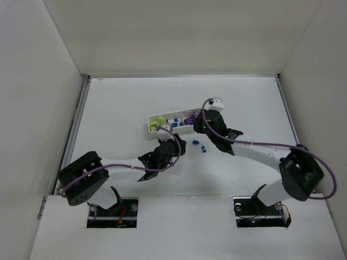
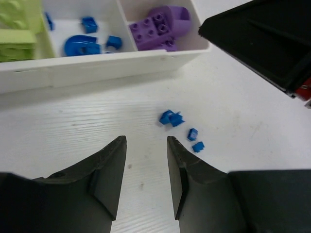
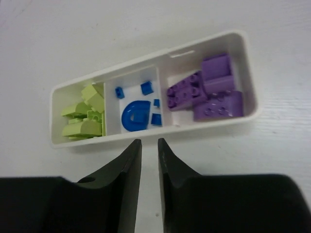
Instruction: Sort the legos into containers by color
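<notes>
- Tray [image 3: 247, 58]: white, shallow, three compartments in a row. It lies on the table [image 1: 119, 108].
- One end compartment holds the green bricks [image 3: 82, 116], several of them piled together.
- The middle compartment holds the blue pieces [image 3: 135, 115]: one curved arch piece and four tiny ones scattered around it.
- The other end compartment holds the purple bricks [image 3: 209, 94]: three larger studded blocks that nearly fill it.
- Loose blues [image 2: 170, 118]: on the table just off the tray's long wall, toward its purple end. Two are touching, and two singles lie just beyond them, farther from the tray. No green or purple pieces show outside the tray.
- Handling, as a judgement: the bricks are rigid, very light, smooth plastic, each much smaller than a finger pad.
  - They are likely to skid on the table or squirt out of a pinch.
  - Best taken across two flat opposite sides, fingertips down at table level, one brick at a time.
  - The touching pair may come up together or get knocked apart.
- Left gripper [image 2: 146, 141]: jaws moderately apart with nothing between them. It is low over the table to the left of the loose blues, pointing toward them.
- Right gripper [image 3: 149, 141]: jaws at a narrow slit, empty. It hovers at the tray's purple end.
- What is left, as a judgement: the loose blues belong in the middle compartment. The rest looks sorted.
</notes>
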You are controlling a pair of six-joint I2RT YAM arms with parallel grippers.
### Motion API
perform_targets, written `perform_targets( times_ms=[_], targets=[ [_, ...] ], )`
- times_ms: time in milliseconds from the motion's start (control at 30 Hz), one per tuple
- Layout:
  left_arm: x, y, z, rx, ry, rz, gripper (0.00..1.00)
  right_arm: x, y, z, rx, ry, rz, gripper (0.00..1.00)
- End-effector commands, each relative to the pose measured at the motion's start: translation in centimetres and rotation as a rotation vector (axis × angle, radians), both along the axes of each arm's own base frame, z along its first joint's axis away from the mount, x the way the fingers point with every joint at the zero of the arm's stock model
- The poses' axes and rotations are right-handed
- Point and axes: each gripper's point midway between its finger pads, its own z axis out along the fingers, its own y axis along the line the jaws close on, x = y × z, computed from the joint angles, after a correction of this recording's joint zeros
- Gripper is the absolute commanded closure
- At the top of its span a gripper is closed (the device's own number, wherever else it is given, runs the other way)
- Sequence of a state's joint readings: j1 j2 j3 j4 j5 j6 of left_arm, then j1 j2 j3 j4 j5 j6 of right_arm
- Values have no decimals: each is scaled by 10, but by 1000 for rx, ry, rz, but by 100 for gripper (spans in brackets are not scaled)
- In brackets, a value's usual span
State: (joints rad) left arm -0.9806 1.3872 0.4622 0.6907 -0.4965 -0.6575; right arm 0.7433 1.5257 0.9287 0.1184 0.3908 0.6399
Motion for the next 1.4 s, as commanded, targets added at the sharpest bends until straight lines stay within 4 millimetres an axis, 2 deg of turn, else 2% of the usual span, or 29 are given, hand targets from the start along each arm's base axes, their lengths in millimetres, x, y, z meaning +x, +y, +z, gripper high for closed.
perform_targets(
  times_ms=[0, 100, 167, 267, 333, 400, 533, 700, 867, 1000, 1133, 1367],
  targets=[
    [-6, -40, 19, 0, -53, -95, 65, 1, -42, 20, 39, -87, -84, 79],
    [-8, -57, 6, 80, -45, -95, 65, -5, -80, 10, 26, -85, -136, 82],
    [-7, -64, -2, 139, -36, -99, 65, -10, -96, 3, 17, -85, -156, 82],
    [-2, -67, -9, 176, -28, -85, 65, -19, -104, -7, 12, -95, -156, 77],
    [1, -67, -15, 193, -11, -76, 70, -22, -107, -12, 21, -104, -160, 77],
    [2, -68, -22, 205, 9, -75, 73, -24, -108, -13, 34, -107, -159, 74],
    [2, -75, -32, 201, 48, -74, 72, -27, -104, -10, 64, -119, -143, 63],
    [12, -81, -38, 203, 58, -48, 60, -29, -102, -10, 85, -115, -133, 56],
    [27, -85, -42, 220, 61, -46, 58, -31, -98, -9, 103, -110, -118, 54],
    [38, -83, -41, 239, 57, -33, 57, -29, -96, -11, 95, -100, -115, 54],
    [47, -81, -49, 256, 75, -34, 54, -30, -95, -11, 100, -103, -113, 54],
    [46, -90, -57, 276, 98, -85, 53, -31, -95, -10, 100, -103, -112, 54]
  ],
)
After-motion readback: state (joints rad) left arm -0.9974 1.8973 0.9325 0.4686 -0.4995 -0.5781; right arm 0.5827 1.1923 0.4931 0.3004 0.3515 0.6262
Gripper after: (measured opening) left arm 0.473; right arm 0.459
